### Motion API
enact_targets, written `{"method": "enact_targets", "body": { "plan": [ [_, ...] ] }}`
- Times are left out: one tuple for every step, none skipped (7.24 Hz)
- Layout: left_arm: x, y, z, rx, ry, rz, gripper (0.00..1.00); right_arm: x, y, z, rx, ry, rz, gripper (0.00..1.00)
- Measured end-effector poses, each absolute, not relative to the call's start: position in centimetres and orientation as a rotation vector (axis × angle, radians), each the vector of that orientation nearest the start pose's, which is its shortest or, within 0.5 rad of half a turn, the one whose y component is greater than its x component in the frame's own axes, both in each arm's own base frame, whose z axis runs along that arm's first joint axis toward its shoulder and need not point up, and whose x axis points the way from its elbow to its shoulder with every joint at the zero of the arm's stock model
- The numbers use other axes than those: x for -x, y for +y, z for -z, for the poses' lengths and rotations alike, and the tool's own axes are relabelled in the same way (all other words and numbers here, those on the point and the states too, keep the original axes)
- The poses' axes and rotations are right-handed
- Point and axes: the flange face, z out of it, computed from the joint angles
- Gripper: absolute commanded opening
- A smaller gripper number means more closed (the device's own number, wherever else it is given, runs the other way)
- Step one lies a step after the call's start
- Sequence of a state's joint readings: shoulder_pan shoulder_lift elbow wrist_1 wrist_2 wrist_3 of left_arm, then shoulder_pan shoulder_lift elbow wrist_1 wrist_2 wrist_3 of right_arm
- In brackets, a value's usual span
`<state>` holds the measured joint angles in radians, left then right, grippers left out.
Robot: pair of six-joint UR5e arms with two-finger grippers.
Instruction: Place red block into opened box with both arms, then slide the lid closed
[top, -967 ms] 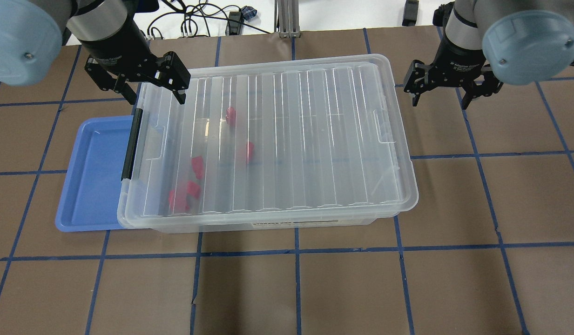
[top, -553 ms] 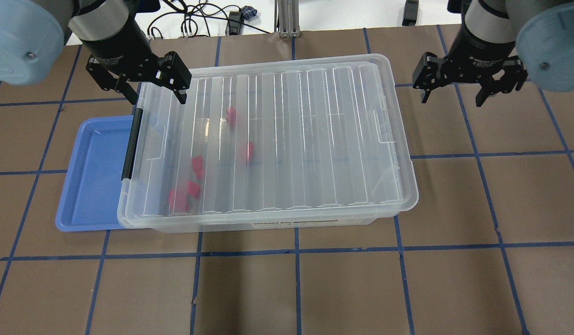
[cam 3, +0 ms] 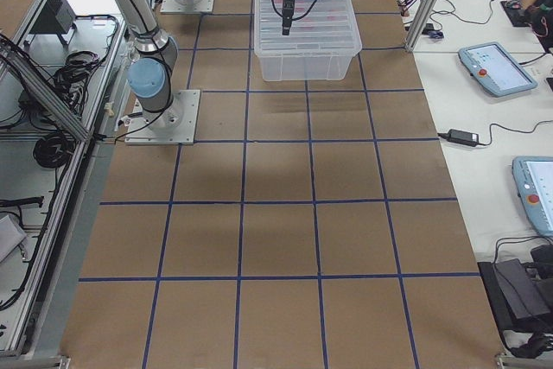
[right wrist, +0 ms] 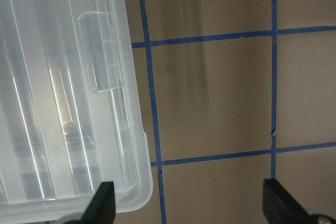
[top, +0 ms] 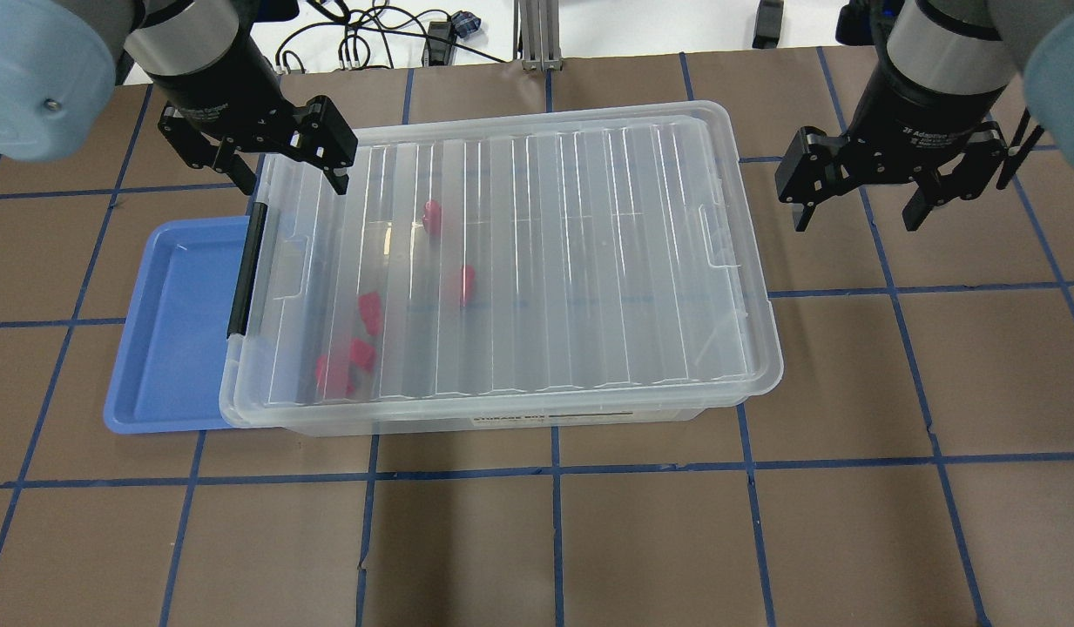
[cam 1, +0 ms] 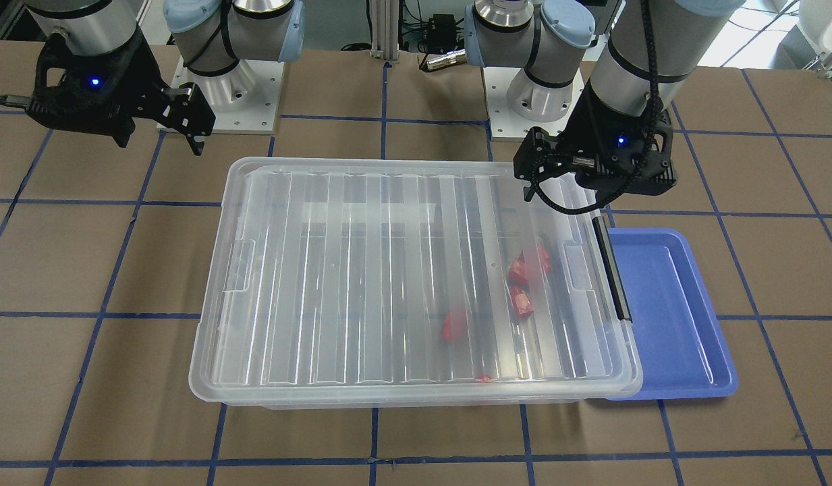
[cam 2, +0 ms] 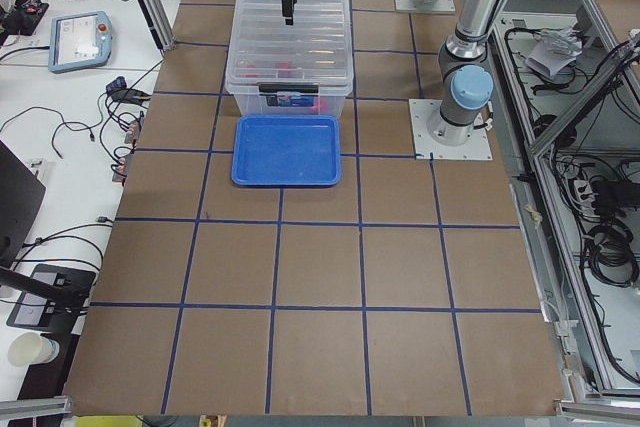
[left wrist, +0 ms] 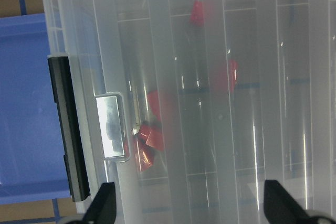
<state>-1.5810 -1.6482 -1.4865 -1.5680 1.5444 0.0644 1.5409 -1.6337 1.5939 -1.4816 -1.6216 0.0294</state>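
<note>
The clear box [top: 502,420] stands mid-table with its ribbed lid [top: 571,261] lying over nearly its whole length. Several red blocks [top: 431,215] [cam 1: 521,270] [left wrist: 149,140] show blurred through the lid near the black handle [top: 246,270]. My left gripper [top: 293,177] [cam 1: 564,199] [left wrist: 190,205] hangs open above the box's far corner at the handle end, holding nothing. Off the opposite end, my right gripper [top: 859,213] [cam 1: 160,142] [right wrist: 190,208] is open and empty over bare table beside the box corner.
A blue tray [top: 175,322] sits partly tucked under the box's handle end. Blue tape lines grid the brown table [top: 850,522]. Cables and an aluminium post [top: 537,35] lie past the far edge. The arm bases [cam 1: 223,88] stand behind the box.
My right gripper has moved further right and a little nearer, away from the box's end. The left gripper, box, lid and blocks have not moved.
</note>
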Motion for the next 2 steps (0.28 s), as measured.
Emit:
{"method": "enact_targets", "body": {
  "plan": [
    [14.14,-52.38,-49.13,-0.12,3.165,0.018,1.0,-11.83,-45.91,-50.06,-0.062,3.19,-0.075,1.0],
    [14.13,-52.38,-49.15,-0.122,3.164,0.019,1.0,-12.04,-45.53,-50.27,-0.03,3.185,-0.067,1.0]
  ]
}}
